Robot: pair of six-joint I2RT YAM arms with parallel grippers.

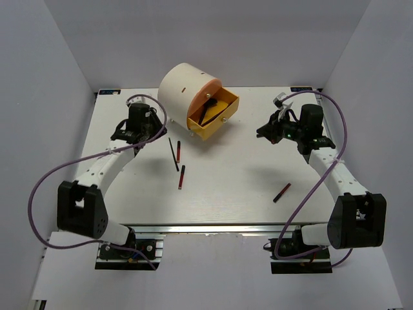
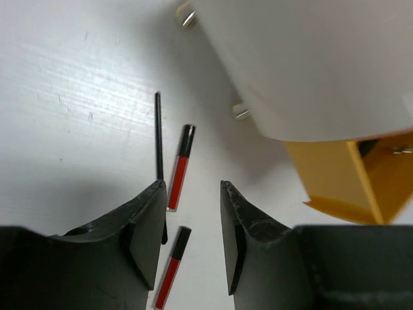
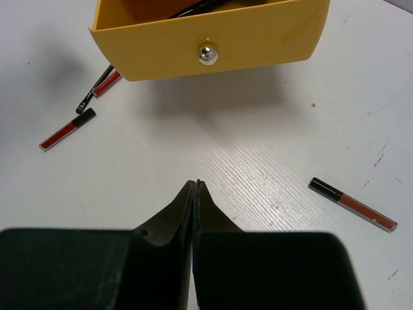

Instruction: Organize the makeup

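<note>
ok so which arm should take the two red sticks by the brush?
Left. Its open left hand hangs right over the upper stick, the lower stick and the brush. The right hand is shut and farther off, nearer the lone stick.

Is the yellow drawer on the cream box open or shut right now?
Open. The yellow drawer stands pulled out from the cream box, its inside exposed from above, with a black brush lying in it.
</note>
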